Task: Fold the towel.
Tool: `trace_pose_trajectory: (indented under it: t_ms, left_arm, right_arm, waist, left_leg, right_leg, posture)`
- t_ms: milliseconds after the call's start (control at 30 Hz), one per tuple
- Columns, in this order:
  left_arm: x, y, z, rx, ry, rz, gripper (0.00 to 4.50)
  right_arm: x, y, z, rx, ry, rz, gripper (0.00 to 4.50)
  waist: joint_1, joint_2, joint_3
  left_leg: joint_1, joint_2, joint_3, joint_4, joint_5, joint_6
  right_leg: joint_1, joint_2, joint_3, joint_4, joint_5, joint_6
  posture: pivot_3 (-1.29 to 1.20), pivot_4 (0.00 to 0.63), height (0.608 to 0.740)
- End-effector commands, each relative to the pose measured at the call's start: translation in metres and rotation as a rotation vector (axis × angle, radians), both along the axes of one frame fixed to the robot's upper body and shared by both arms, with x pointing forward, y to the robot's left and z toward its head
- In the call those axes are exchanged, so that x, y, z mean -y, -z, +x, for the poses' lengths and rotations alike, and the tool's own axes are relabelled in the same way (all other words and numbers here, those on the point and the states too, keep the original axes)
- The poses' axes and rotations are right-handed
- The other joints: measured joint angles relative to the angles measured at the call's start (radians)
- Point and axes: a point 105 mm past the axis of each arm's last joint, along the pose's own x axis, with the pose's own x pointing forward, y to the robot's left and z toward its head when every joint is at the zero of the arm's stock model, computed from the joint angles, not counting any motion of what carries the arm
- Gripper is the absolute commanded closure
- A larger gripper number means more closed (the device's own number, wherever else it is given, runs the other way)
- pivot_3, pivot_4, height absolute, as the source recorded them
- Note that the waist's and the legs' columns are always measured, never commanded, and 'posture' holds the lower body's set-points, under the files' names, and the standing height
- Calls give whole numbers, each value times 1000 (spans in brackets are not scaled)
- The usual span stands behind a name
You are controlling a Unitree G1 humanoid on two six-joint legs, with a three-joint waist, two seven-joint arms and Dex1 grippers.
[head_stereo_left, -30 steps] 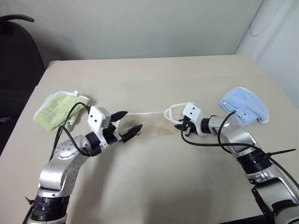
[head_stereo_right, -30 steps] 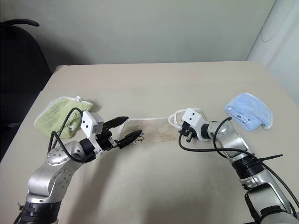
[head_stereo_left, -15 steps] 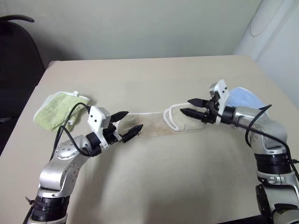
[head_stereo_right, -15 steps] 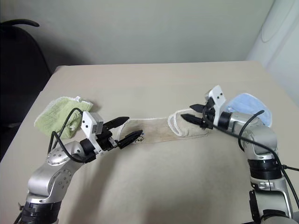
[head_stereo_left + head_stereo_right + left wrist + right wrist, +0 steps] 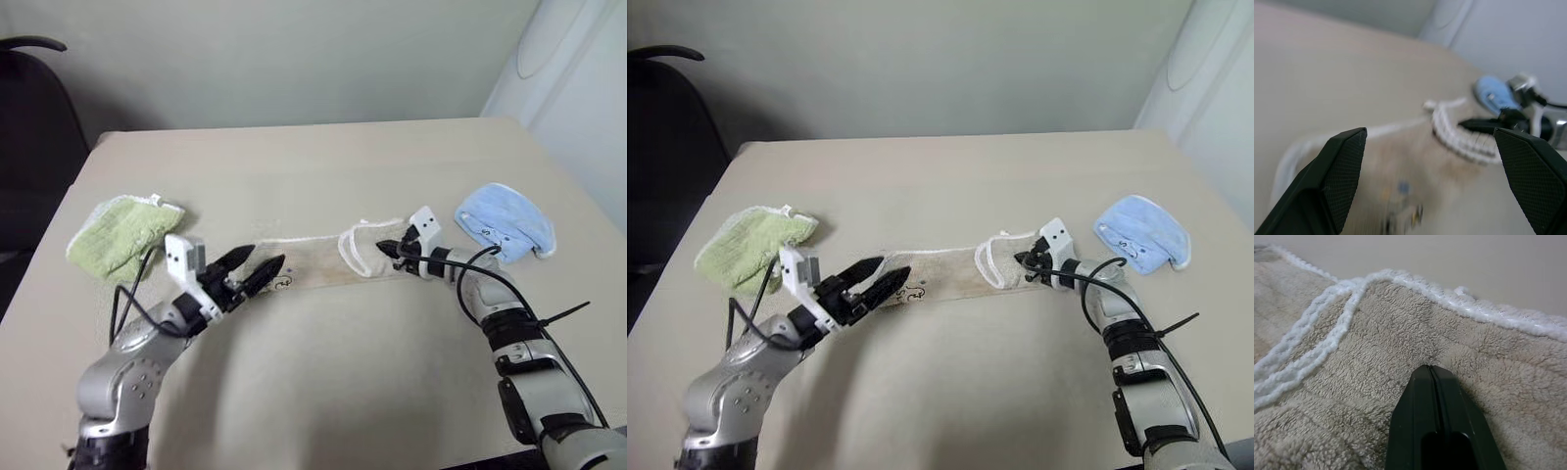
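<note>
The towel [image 5: 313,264] lies as a long beige strip with white corded edging across the middle of the table, its right end folded back on itself. The small dark mark [image 5: 914,289] is near its left end. My left gripper [image 5: 266,257] is open and level, its fingers spread over that left end. In the left wrist view both black fingers [image 5: 1342,171] frame the strip. My right gripper [image 5: 380,247] is shut, with its tip pressed onto the folded right end. Its closed fingers [image 5: 1430,382] rest on the terry, and nothing shows between them.
A light green fluffy cloth [image 5: 122,230] lies at the table's left side, behind my left arm. A light blue cloth [image 5: 505,220] lies at the right, beyond my right arm. A dark chair [image 5: 29,147] stands off the left edge. The table's far half is bare.
My right gripper, open above the folded end half a second ago, has come down onto it and shut. My left gripper has sunk a little and rolled, staying open.
</note>
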Motion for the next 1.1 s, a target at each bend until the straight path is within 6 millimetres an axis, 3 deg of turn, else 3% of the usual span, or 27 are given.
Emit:
trace_pose_trajectory:
  t_ms: [33,200,400,700,900,1100]
  left_arm:
    - [-3,8,-17,-83,-58,-39,0]
    - [-14,30,-28,-260,-166,-167,0]
    - [-15,48,-21,-443,-274,-267,0]
    - [-2,63,-29,-642,-294,-449,0]
    - [9,68,-9,-719,-307,-468,0]
    - [20,76,12,-779,-305,-443,0]
  right_arm:
    - [-2,-47,-3,136,-75,79,4467]
    - [-6,-88,-7,257,-125,104,4467]
    - [-13,-106,-8,323,-146,117,4467]
    - [-12,-104,-10,336,-129,123,4467]
    - [-14,-104,-11,339,-118,135,4467]
    - [-12,-104,-11,342,-101,137,4467]
  waist:
    - [0,1,0]
    - [4,2,1]
    - [9,2,2]
    - [9,7,2]
    - [23,16,2]
    - [52,25,1]
  left_leg:
    - [0,0,0,0,0,0]
    - [0,0,0,-1,-1,-2]
    - [1,0,0,0,0,-3]
    - [9,0,1,-1,-1,-3]
    - [11,-1,1,-1,-1,-3]
    - [22,-3,-2,-1,-1,0]
  right_leg:
    - [0,0,0,0,0,0]
    - [0,0,-1,-1,-1,-1]
    - [1,0,-1,0,-1,-1]
    - [8,0,-1,-1,-1,-2]
    - [11,0,-1,-3,-1,-2]
    - [25,0,-1,-5,-2,-3]
  posture:
    - [0,150,740]
    - [0,150,740]
    - [0,150,740]
    - [0,150,740]
    - [0,150,740]
    - [0,150,740]
